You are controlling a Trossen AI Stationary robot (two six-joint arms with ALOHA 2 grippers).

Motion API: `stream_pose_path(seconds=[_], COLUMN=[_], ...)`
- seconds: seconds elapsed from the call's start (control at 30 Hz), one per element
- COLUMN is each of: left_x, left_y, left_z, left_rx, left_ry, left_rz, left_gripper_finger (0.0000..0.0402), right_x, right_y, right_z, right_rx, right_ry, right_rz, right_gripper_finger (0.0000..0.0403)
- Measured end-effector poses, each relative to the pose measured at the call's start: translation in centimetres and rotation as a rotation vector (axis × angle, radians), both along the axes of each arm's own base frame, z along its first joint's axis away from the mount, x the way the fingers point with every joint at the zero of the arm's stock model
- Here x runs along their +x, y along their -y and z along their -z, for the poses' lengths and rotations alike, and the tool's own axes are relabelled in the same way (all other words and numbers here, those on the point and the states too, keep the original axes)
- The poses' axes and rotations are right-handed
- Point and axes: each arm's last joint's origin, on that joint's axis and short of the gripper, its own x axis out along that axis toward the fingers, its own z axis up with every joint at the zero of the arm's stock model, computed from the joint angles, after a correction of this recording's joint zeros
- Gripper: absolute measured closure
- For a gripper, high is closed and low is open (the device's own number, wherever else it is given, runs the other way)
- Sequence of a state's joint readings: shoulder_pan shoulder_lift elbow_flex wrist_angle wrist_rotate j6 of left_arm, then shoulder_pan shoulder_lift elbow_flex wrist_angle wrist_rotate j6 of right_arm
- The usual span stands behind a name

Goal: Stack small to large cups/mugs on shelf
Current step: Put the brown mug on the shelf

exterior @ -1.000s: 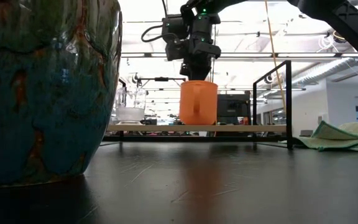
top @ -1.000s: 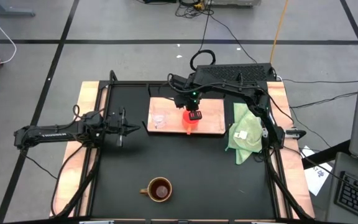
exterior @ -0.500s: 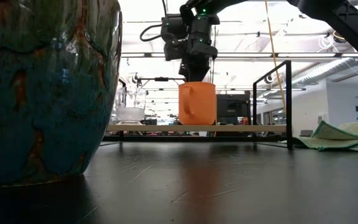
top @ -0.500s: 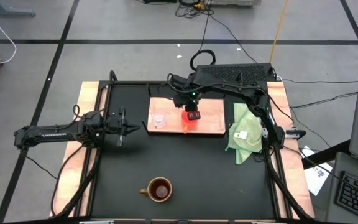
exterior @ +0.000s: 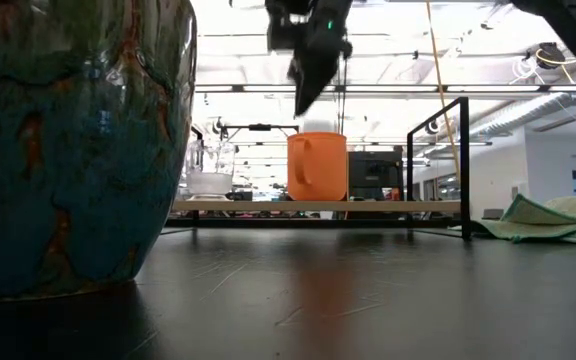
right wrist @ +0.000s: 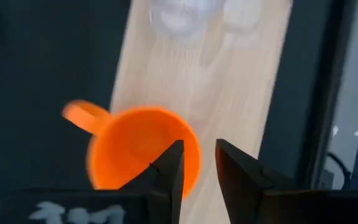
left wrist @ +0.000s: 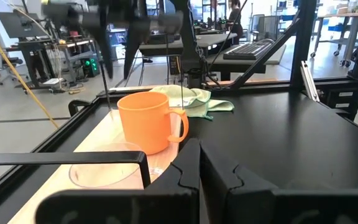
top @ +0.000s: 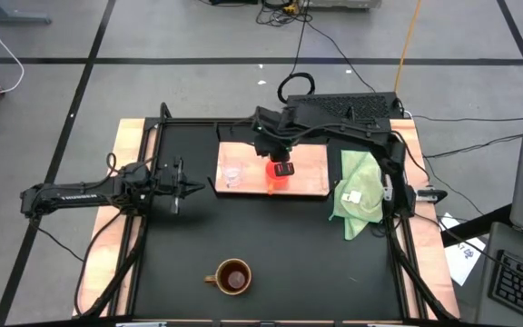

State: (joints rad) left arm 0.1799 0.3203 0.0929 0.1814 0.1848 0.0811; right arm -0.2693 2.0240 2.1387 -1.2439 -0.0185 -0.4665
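Note:
The orange handled cup (top: 278, 181) (exterior: 318, 166) (right wrist: 140, 155) stands upright on the light-wood shelf board (top: 307, 163) (exterior: 388, 207). The small clear glass cup (top: 233, 174) (exterior: 206, 172) (left wrist: 107, 171) stands on the same board to its left. The brown mug (top: 233, 277) (exterior: 68, 140) sits on the black table near the front edge. My right gripper (top: 282, 168) (exterior: 306, 85) (right wrist: 197, 163) hangs above the orange cup's rim, slightly open and clear of it. My left gripper (top: 187, 188) (left wrist: 199, 168) waits shut, left of the board.
A light green cloth (top: 360, 195) (exterior: 558, 218) lies crumpled right of the board, at the table's right rim. A black frame rail (top: 152, 145) runs round the table. Bare black tabletop (top: 271, 236) lies between the board and the brown mug.
My right gripper has let go of the orange cup and risen straight up off its rim. The cup, which turned a little in the hold beforehand so its handle swung left in the low view, stays standing on the board.

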Motion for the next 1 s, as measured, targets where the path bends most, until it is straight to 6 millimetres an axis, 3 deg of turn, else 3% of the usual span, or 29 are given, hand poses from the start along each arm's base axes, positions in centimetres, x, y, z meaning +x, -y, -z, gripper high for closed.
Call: stream_pose_path(seconds=[0.23,0.4,0.7,0.83,1.0], left_x=[0.0,0.0,0.0,0.0,0.0], left_y=[0.0,0.0,0.0,0.0,0.0], left_z=[0.0,0.0,-0.1,-0.1,-0.1], left_rx=[-0.02,-0.042,-0.033,-0.033,-0.032], left_ry=[0.003,0.003,0.007,0.008,0.012], left_rz=[-0.001,0.004,0.005,0.005,0.005], left_gripper_finger=[0.0396,0.0396,0.0396,0.0396,0.0396], right_x=[-2.9,-4.9,-8.0,-9.3,-11.4], right_y=[-4.2,-9.5,-17.5,-20.8,-23.3], right_z=[-5.1,-6.8,-9.3,-8.6,-4.9], right_rx=[0.081,0.102,0.017,-0.031,-0.087], right_ry=[0.12,0.082,0.166,0.157,0.086], right_rz=[0.073,-0.045,-0.082,-0.099,-0.084], right_gripper_finger=[0.0337,0.0396,0.0401,0.0402,0.0402])
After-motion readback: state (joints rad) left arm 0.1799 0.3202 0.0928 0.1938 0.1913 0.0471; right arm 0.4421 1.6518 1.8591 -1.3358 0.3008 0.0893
